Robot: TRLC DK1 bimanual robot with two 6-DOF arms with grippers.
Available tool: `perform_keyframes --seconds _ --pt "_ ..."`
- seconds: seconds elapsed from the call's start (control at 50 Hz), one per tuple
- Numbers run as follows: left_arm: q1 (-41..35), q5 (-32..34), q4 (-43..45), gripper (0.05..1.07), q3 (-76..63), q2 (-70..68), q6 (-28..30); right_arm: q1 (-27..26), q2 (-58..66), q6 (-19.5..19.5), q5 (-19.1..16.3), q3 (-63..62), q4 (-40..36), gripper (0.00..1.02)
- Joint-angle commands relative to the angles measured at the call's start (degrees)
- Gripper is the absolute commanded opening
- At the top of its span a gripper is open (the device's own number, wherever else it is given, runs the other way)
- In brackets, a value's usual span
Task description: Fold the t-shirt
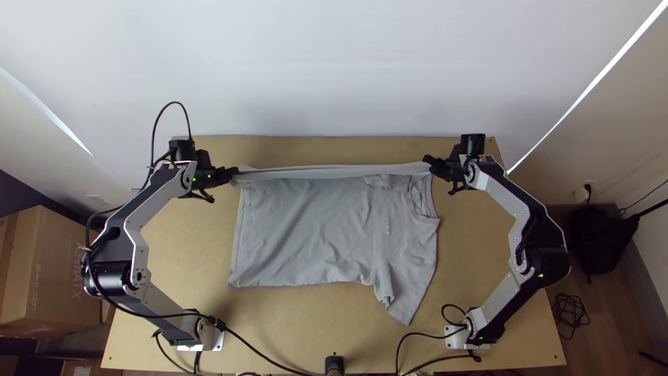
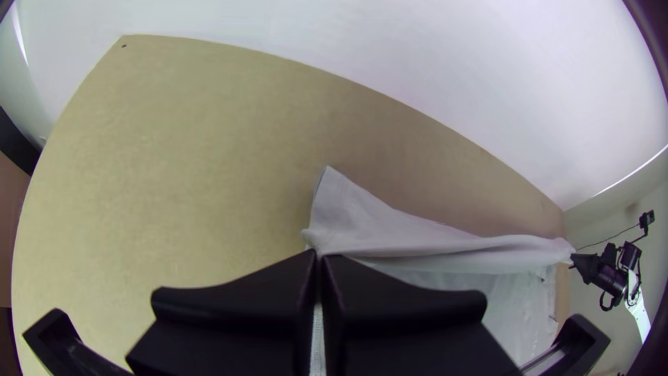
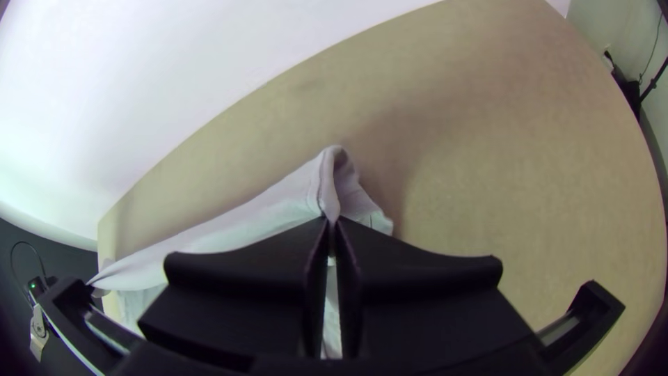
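1. T-shirt (image 1: pixel 306 230) mostly spread on the worktop (image 1: pixel 188 268), between both grippers; body flat with some creases, far long side drawn up into a narrow band (image 1: pixel 327 172).
2. Long axis: hem (image 1: pixel 238 233) to collar (image 1: pixel 425 198), crosswise between the arms. Hem toward left arm, collar toward right arm.
3. Left gripper (image 1: pixel 234 174) clenched on the t-shirt's far corner, hem end. Right gripper (image 1: pixel 428 163) clenched on its far edge, shoulder end.
4. Key relation: from both grippers, the t-shirt's body lies toward the arm bases. Neither arm is nearer; each has its own end of the band, pulled fairly straight between them.
5. Near-side sleeve (image 1: pixel 406 299) sticks out from the t-shirt toward the bases, partly rumpled.
6. My read: lengthwise fold in hand, early stage. Next probably wants both grippers carrying the band over the body toward the near side, together. If one lags, I'd expect a skewed fold.
7. Hidden: pinched cloth between the fingers, so layer count there is a guess. Far-side sleeve hard to make out near right gripper. Cloth under the band is covered; can't tell if it's smooth.
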Motion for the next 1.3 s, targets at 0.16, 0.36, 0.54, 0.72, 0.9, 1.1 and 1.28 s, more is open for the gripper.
perform_keyframes --seconds 0.16,0.36,0.54,0.72,0.9,1.1,1.28 --pt "0.44 -0.95 2.87 0.08 -5.19 -2.47 -1.99 0.11 -3.47 0.94 0.87 -7.72 -0.11 0.02" --pt "-0.53 -2.01 4.89 0.09 -8.0 -2.82 -1.99 0.63 -3.91 1.03 0.96 -11.32 0.24 0.08" --pt "-1.05 -2.1 4.54 0.76 -9.59 -5.11 -0.23 -0.16 -7.87 0.85 0.96 -12.99 0.16 0.43" --pt "0.62 -1.83 4.45 1.0 -11.43 -11.17 0.47 -4.82 -17.01 1.2 -1.76 -15.46 -0.28 0.6" --pt "3.25 -0.6 2.34 1.02 -12.05 -16.09 1.53 -9.56 -25.53 -0.82 -4.75 -15.63 -9.69 0.73" --pt "4.84 1.33 -3.55 1.02 -12.05 -23.39 4.25 -10.18 -32.21 -7.32 -6.77 -16.6 -25.24 0.99" --pt "5.19 2.74 -9.88 1.02 -10.47 -30.95 5.75 -10.79 -34.67 -13.91 -12.92 -20.73 -37.2 0.98"
